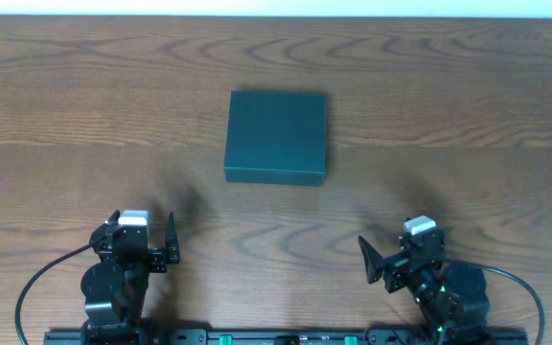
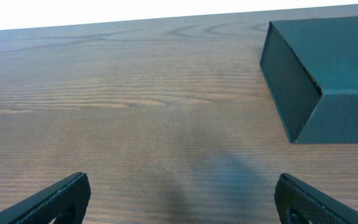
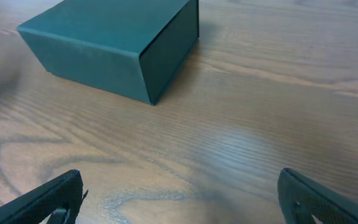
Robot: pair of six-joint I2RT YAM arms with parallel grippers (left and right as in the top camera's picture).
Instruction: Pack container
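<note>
The container (image 1: 276,136) is a dark teal-green square box with its lid down flat, lying in the middle of the wooden table. It also fills the upper right of the left wrist view as the container (image 2: 328,68), and the upper left of the right wrist view as the container (image 3: 104,43). My left gripper (image 1: 142,232) hovers near the front left, well short of the box, and in its own view the left gripper (image 2: 183,186) is open over bare wood. At the front right my right gripper (image 1: 402,247) is likewise open; nothing lies between the fingers of the right gripper (image 3: 180,180).
The brown wood-grain table (image 1: 448,96) stretches on all sides of the box. A black mounting rail (image 1: 286,336) runs along the front edge under both arm bases. A pale strip marks the table's far edge.
</note>
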